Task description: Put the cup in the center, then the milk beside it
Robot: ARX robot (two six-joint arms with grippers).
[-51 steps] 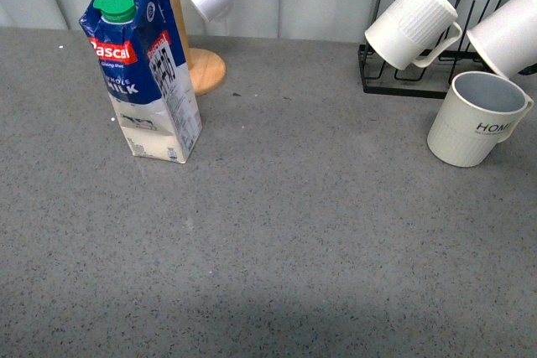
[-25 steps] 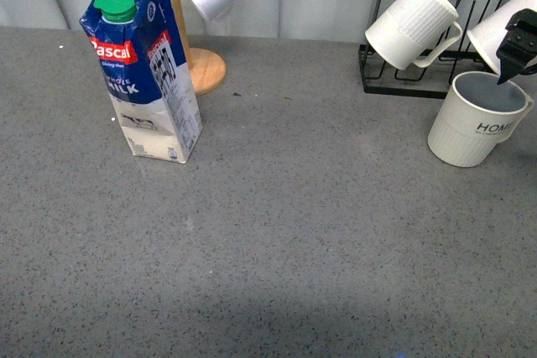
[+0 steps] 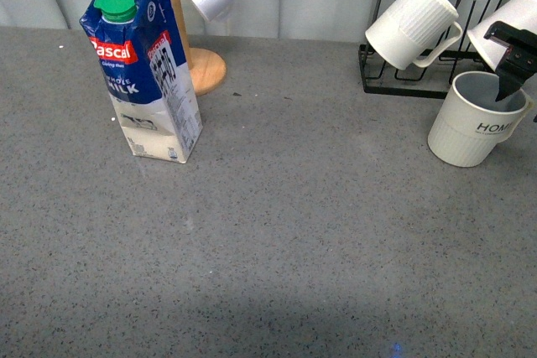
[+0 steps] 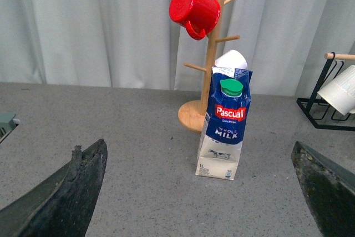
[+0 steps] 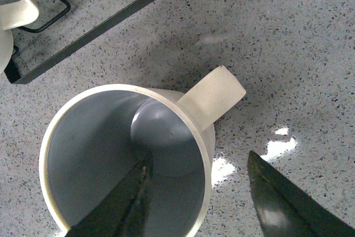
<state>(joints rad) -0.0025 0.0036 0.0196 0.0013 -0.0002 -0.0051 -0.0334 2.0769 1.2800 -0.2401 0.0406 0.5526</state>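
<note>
Our right tool is now dipping over the cup, jaws open, one finger inside it, one just outside; we are setting up the lift toward center.

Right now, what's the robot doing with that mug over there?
The right end effector is open around the rim of the cup, with one finger inside it and one outside near the handle. It has not closed yet. The milk stands upright, untouched, beside the wooden mug tree. The left end effector is open, well back from it.
</note>
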